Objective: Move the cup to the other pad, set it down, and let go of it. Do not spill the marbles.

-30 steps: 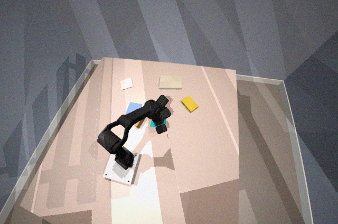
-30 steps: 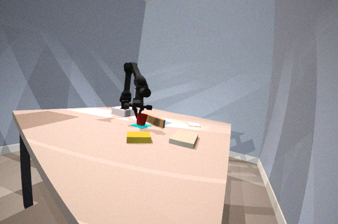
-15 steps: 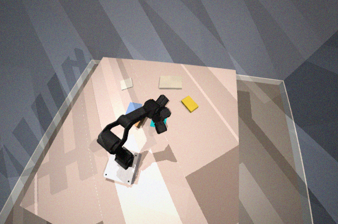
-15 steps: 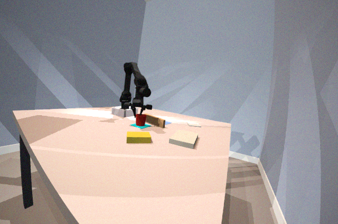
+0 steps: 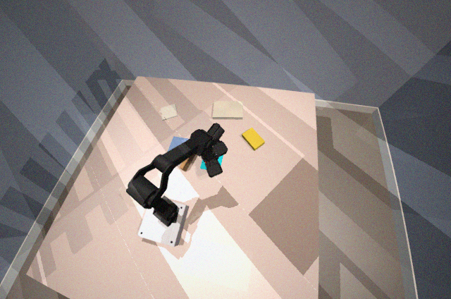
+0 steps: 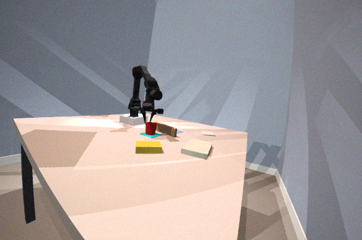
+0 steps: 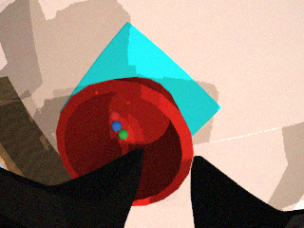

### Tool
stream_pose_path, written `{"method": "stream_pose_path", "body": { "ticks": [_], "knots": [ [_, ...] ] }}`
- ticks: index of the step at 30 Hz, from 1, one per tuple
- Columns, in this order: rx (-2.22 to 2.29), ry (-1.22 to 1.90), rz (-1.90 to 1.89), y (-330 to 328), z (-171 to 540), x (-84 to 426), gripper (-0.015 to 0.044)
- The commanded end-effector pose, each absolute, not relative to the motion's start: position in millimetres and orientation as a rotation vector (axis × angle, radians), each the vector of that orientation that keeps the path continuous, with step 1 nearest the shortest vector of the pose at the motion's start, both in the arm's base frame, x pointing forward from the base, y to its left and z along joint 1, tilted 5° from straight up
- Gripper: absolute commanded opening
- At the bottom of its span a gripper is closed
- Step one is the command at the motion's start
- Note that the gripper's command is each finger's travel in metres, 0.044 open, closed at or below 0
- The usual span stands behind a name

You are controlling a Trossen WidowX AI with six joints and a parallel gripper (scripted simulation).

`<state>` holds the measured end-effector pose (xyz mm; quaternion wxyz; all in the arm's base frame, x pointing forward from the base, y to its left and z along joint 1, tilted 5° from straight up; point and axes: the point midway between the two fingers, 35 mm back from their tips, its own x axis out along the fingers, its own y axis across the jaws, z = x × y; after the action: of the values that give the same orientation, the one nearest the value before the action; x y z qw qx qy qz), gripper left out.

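Observation:
The red cup (image 6: 150,128) (image 7: 85,135) stands upright on the cyan pad (image 5: 204,166) (image 6: 158,134) (image 7: 157,57). Inside it the wrist view shows a blue marble (image 7: 116,125), a green marble (image 7: 123,134) and a reddish marble (image 7: 114,116). My gripper (image 6: 148,121) (image 7: 167,160) is partly open at the cup's rim. One fingertip is over the cup's mouth and the other is just outside the wall, with a gap between them and the wall. The blue pad (image 5: 177,142) (image 6: 179,131) is bare where it shows; the arm hides part of it in the top view.
A brown block (image 5: 186,163) (image 6: 166,129) (image 7: 24,138) stands between the two pads, close to the cup. A yellow block (image 5: 253,138) (image 6: 148,147), a thick beige block (image 5: 227,109) (image 6: 196,148) and a thin pale tile (image 5: 168,111) (image 6: 207,133) lie farther from the arm's base.

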<state>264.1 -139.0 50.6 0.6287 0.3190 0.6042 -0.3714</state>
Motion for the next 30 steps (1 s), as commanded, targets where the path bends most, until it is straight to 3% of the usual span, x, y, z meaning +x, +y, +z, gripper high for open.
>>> {"method": "stream_pose_path", "body": {
  "ticks": [1,13,25,30],
  "knots": [
    [0.733,1.373,-0.855,-139.1,59.0,265.2,0.0128],
    [0.731,1.376,-0.854,-135.0,75.8,263.1,0.0128],
    [0.729,1.386,-0.849,-135.1,77.2,263.8,0.044],
    [0.73,1.382,-0.851,-133.6,96.3,264.6,0.044]
  ]
}}
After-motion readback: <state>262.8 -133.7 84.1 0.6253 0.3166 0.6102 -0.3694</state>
